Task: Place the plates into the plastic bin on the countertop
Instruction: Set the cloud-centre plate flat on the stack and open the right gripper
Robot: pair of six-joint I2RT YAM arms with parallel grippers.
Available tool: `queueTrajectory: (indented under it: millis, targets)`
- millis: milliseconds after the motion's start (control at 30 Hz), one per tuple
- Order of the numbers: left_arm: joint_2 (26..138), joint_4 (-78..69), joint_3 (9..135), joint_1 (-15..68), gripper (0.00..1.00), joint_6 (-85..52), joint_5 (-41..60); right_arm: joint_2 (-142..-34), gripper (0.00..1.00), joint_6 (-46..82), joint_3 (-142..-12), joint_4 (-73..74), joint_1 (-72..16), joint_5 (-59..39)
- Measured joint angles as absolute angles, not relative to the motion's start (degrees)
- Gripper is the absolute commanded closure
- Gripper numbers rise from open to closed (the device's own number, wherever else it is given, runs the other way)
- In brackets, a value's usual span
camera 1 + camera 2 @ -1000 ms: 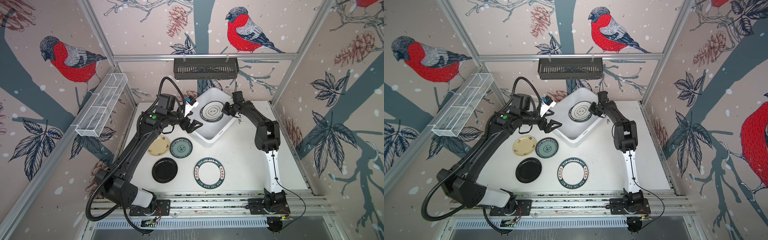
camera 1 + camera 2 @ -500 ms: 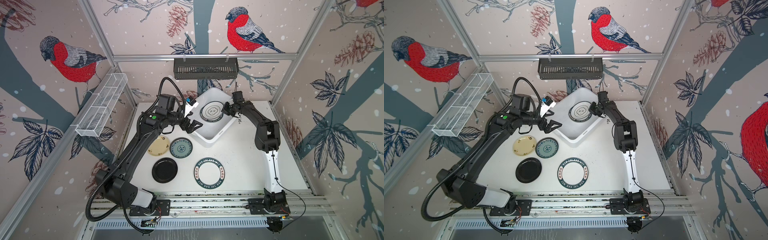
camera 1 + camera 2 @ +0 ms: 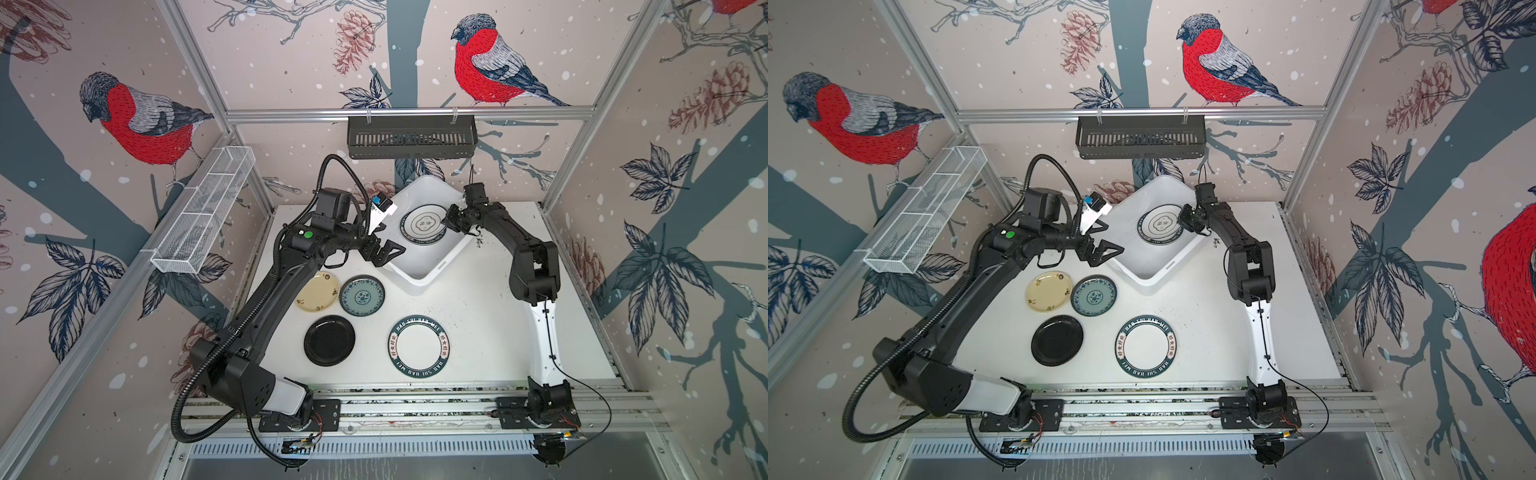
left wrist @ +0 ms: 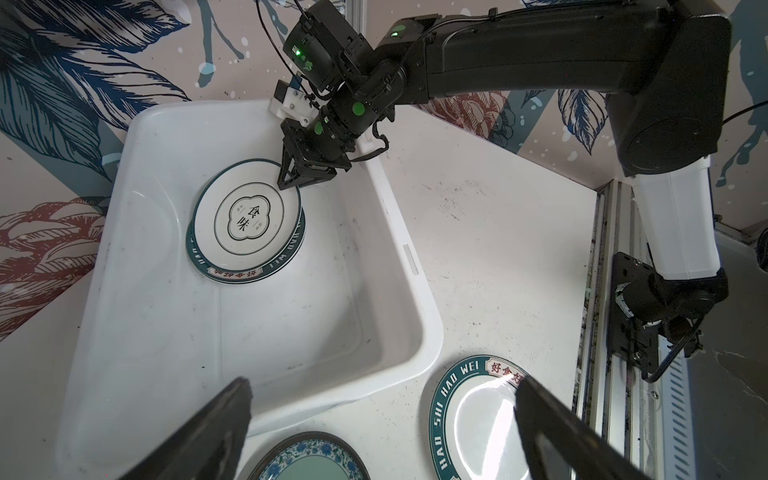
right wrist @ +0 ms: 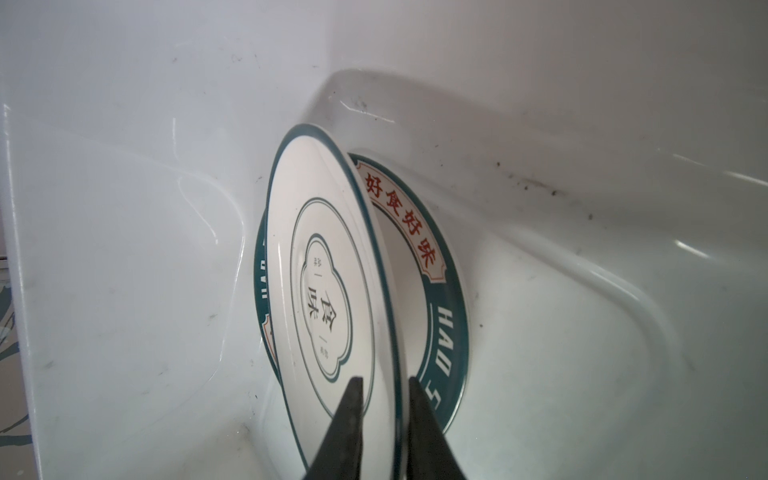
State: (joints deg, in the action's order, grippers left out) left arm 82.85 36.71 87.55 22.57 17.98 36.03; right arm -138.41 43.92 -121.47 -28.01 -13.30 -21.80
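Observation:
The white plastic bin (image 3: 419, 276) stands at the back of the countertop (image 3: 478, 311). Inside it a white emblem plate (image 5: 324, 270) leans tilted on a lettered-rim plate (image 5: 440, 291). My right gripper (image 5: 384, 380) straddles the emblem plate's near rim, jaws slightly parted, with a sliver of gap on one side. In both top views it reaches into the bin (image 3: 446, 220). My left gripper (image 3: 394, 257) hovers wide open and empty at the bin's left wall. On the counter lie cream-yellow (image 3: 317, 291), teal patterned (image 3: 362, 296), black (image 3: 329, 340) and lettered-rim (image 3: 419, 346) plates.
A black slotted rack (image 3: 411, 137) hangs on the back wall. A white wire mesh tray (image 3: 203, 212) is fixed along the left wall. The arms' base rail (image 3: 415, 409) runs along the front edge. The left arm's forearm passes beside the cream-yellow plate.
The right gripper's jaws have parted a little around the emblem plate's rim. Neither arm has visibly shifted, and the plates on the counter lie as before.

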Motion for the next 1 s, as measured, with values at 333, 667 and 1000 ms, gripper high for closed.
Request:
queueTrajectory:
  millis: [333, 667, 1000]
  targets:
    - [82.67, 36.69, 87.39, 22.57, 0.02, 17.98, 36.03, -138.52, 0.74, 44.84, -121.47, -27.97, -13.28, -21.89]
    - [82.61, 36.69, 87.33, 22.57, 0.02, 18.0, 36.05, -138.78, 0.7, 44.82, -121.54, -28.01, -13.28, -21.82]
    - [82.5, 36.69, 87.33, 22.57, 0.02, 18.02, 36.07, -139.7, 0.68, 44.86, -122.93, -28.8, -13.45, -20.36]
